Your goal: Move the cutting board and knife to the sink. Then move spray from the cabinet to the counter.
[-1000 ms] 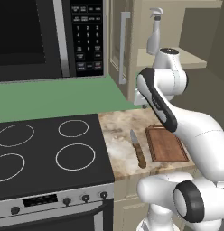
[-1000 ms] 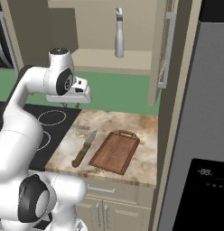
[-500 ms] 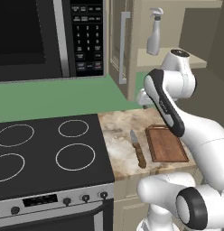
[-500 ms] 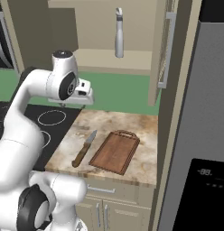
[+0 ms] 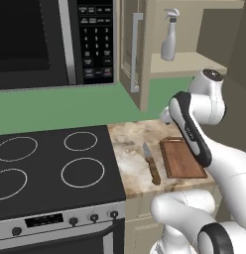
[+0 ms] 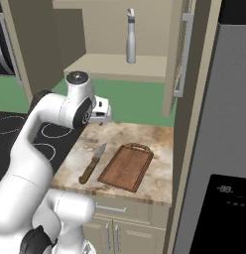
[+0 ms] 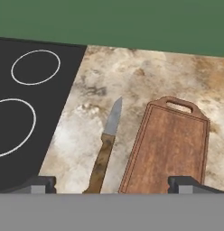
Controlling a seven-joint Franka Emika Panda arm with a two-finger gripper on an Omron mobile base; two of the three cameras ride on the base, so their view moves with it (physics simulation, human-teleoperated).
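My gripper (image 7: 112, 182) hangs above the counter (image 7: 145, 81), looking down on the work, with the two fingertips (image 7: 40, 182) set wide apart at the bottom corners of the hand view and nothing between them; I hold no object. The cutting board (image 7: 170, 146) lies flat on the marbled stone, its handle slot pointing toward the green back wall (image 7: 132, 22), and the knife (image 7: 105, 149) lies just beside it on the stovetop (image 7: 28, 103) side, roughly parallel, blade tip toward the wall and wooden handle toward the front edge. I cannot confirm from these views whether handle and board rim touch; they appear narrowly apart. Both items rest where a cook would leave them, which puts them within reach beneath my hand, and no sink appears in these views. In the right base view my wrist sits over the back of the counter, above the knife (image 6: 92, 163) and board (image 6: 126, 167), not yet lowered to either. The spray (image 5: 169, 42) stands upright on the open cabinet (image 5: 187, 64) shelf above, its door (image 5: 132, 49) swung out toward the microwave (image 5: 45, 42), so access for the later step is already given. In my judgement the first pick has not begun: the board is thin and flat and will need an edge or the handle end, while the knife offers an easier grasp across its handle.
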